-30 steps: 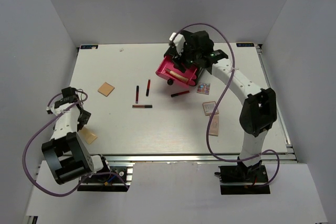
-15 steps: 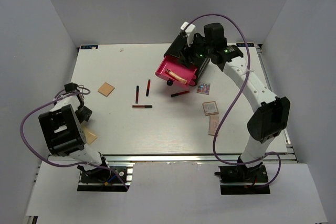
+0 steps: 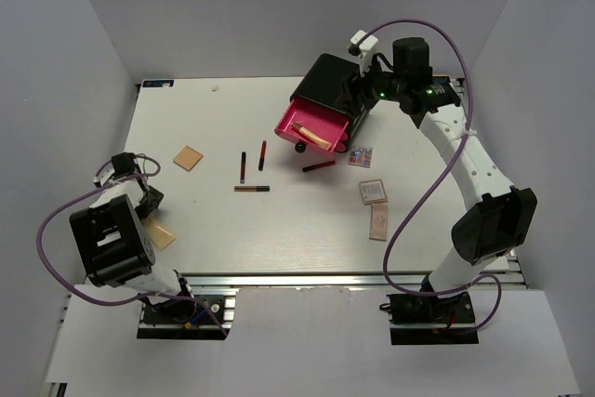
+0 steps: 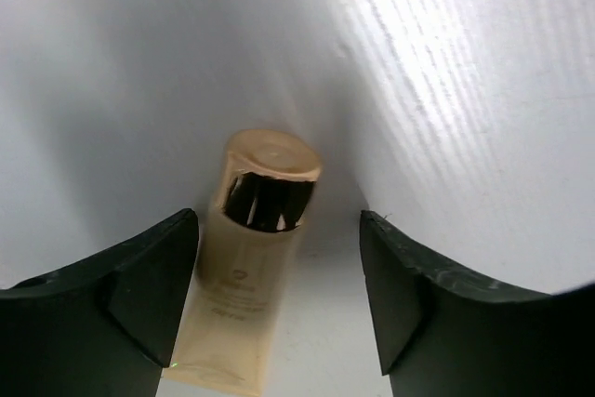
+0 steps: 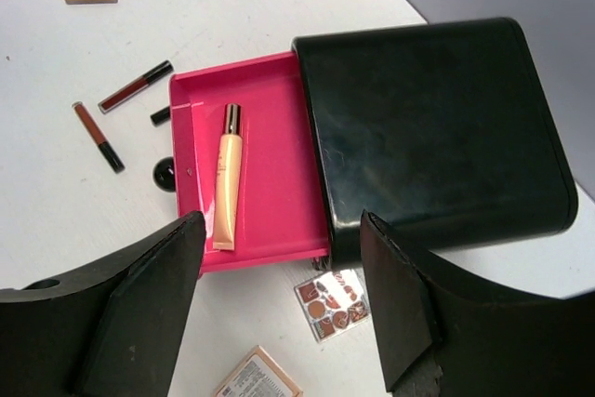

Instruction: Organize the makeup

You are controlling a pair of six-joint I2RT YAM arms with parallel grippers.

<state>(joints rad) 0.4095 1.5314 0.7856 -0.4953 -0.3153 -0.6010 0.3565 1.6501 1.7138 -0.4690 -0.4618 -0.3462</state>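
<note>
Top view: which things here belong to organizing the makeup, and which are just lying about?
Belong to the job:
- sticks
- drawer tube
- near-left tube
- square palette
- right-side palettes
- drawer box, where the makeup goes

Just lying about:
- white speck at the far edge
- corner tags

The left arm (image 3: 110, 234) folds tight near its base, the left gripper (image 4: 277, 230) low, jaws wide apart and clamping nothing. The right arm (image 3: 465, 151) reaches far forward, the right gripper (image 5: 282, 222) raised, jaws spread — empty too.
</note>
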